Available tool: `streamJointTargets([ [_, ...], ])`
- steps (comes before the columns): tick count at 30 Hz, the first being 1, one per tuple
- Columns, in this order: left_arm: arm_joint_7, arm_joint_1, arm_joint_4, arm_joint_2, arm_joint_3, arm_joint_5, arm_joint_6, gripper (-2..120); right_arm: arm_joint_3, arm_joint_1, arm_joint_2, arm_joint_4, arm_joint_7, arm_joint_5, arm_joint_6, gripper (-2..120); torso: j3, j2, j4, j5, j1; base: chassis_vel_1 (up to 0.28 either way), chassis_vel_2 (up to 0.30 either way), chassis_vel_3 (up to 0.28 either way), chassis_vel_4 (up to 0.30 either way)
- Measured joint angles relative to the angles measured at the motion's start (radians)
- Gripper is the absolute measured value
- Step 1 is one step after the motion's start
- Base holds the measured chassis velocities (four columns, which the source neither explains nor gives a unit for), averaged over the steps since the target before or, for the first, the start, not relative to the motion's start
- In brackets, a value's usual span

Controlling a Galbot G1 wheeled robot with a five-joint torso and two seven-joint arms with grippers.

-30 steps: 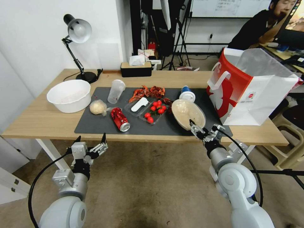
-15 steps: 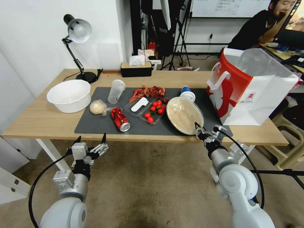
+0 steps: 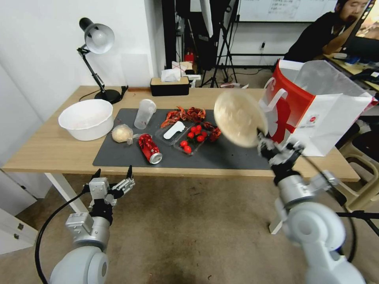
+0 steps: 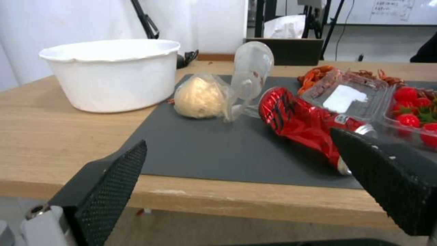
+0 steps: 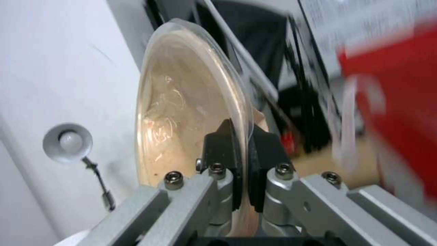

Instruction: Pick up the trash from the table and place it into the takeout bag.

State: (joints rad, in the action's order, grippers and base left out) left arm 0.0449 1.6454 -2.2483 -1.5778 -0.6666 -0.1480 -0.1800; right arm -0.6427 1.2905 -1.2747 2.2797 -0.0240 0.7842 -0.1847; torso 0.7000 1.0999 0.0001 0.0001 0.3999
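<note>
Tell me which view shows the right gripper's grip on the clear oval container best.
The right wrist view: the right gripper pinches the clear oval container by its rim, seen close. The head view shows it lifted beside the takeout bag.

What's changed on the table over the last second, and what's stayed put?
The right gripper, fingers clamped on the rim of the clear oval container, has lifted it off the mat and swung it up toward the takeout bag. The left gripper stays open below the table edge; the red can and other trash haven't moved.
</note>
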Motion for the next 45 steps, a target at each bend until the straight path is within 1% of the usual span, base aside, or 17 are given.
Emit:
streamJointTargets([
  [3,0.0,0.006,-0.002,0.001,0.002,0.001,0.013,100,-0.085,-0.04,0.069,0.005,0.017,-0.046,0.017,1,0.0,0.0,-0.0001,-0.0001,0.0,0.0,0.0,0.0,0.0],
  [7,0.0,0.009,-0.005,0.001,0.003,0.001,0.017,100,-0.151,-0.065,0.12,-0.005,0.016,-0.07,0.017,1,0.0,0.0,-0.0002,0.0,0.0,0.0,0.0,0.0,0.0],
  [9,0.0,0.012,-0.008,0.002,0.004,0.002,0.023,100,-0.224,-0.098,0.183,-0.044,-0.002,-0.103,0.016,1,0.0,0.0,-0.0002,0.0004,0.0,0.0,0.0,0.0,0.0],
  [11,0.0,0.013,-0.009,0.001,0.005,0.003,0.024,100,-0.236,-0.104,0.197,-0.053,-0.006,-0.106,0.015,1,0.0,0.0,-0.0002,0.0003,0.0,0.0,0.0,0.0,0.0],
  [13,0.001,0.018,-0.01,0.0,0.012,0.018,0.035,100,-0.289,-0.146,0.278,-0.11,-0.035,-0.106,0.011,1,0.0,0.0,-0.0005,0.0004,0.0,0.0,0.0,0.0,0.0],
  [16,0.001,0.021,-0.011,-0.003,0.015,0.023,0.043,100,-0.297,-0.167,0.32,-0.141,-0.051,-0.097,0.01,1,0.0,0.0,-0.0001,0.0002,0.0,0.0,0.0,0.0,0.0],
  [18,0.001,0.021,-0.011,-0.003,0.015,0.023,0.043,100,-0.297,-0.167,0.32,-0.141,-0.051,-0.097,0.01,1,0.0,0.0,-0.0001,0.0002,0.0,0.0,0.0,0.0,0.0],
  [19,0.001,0.025,-0.016,-0.007,0.02,0.027,0.047,100,-0.296,-0.204,0.381,-0.195,-0.073,-0.088,0.009,1,0.0,0.0,0.0,-0.0001,0.0,0.0,0.0,0.0,0.0],
  [21,0.002,0.028,-0.021,-0.009,0.023,0.029,0.047,100,-0.283,-0.231,0.414,-0.242,-0.089,-0.087,0.006,1,0.0,0.0,-0.0003,-0.0002,0.0,0.0,0.0,0.0,0.0],
  [26,0.003,0.03,-0.026,-0.009,0.025,0.032,0.048,100,-0.256,-0.259,0.442,-0.289,-0.106,-0.084,-0.005,1,0.0,0.0,0.0,0.0002,0.0,0.0,0.0,0.0,0.0],
  [28,0.005,0.032,-0.033,-0.01,0.027,0.033,0.048,100,-0.228,-0.282,0.467,-0.341,-0.117,-0.084,-0.021,1,0.0,0.0,0.0002,0.0002,0.0,0.0,0.0,0.0,0.0],
  [36,0.006,0.032,-0.035,-0.009,0.031,0.033,0.048,100,-0.221,-0.286,0.476,-0.36,-0.12,-0.084,-0.029,1,0.0,0.0,0.0001,0.0002,0.0,0.0,0.0,0.0,0.0],
  [39,0.01,0.03,-0.035,-0.006,0.04,0.034,0.046,100,-0.217,-0.285,0.49,-0.39,-0.12,-0.086,-0.036,12,0.0,0.0,-0.0003,0.0,0.0,0.0,0.0,0.0,0.0],
  [40,0.011,0.03,-0.035,-0.005,0.044,0.035,0.046,100,-0.213,-0.283,0.497,-0.403,-0.119,-0.089,-0.038,21,0.0,0.0,-0.0004,0.0001,0.0,0.0,0.0,0.0,0.0],
  [41,0.011,0.03,-0.035,-0.005,0.044,0.035,0.046,100,-0.213,-0.283,0.497,-0.403,-0.119,-0.089,-0.038,21,0.0,0.0,-0.0004,0.0001,0.0,0.0,0.0,0.0,0.0],
  [44,0.014,0.034,-0.039,-0.007,0.048,0.04,0.046,100,-0.19,-0.287,0.504,-0.427,-0.115,-0.102,-0.046,35,0.0,0.0,0.0,0.0,0.0,0.0,0.0,0.0,0.0],
  [45,0.014,0.034,-0.039,-0.007,0.048,0.04,0.046,100,-0.19,-0.287,0.504,-0.427,-0.115,-0.102,-0.046,35,0.0,0.0,0.0,0.0,0.0,0.0,0.0,0.0,0.0],
])
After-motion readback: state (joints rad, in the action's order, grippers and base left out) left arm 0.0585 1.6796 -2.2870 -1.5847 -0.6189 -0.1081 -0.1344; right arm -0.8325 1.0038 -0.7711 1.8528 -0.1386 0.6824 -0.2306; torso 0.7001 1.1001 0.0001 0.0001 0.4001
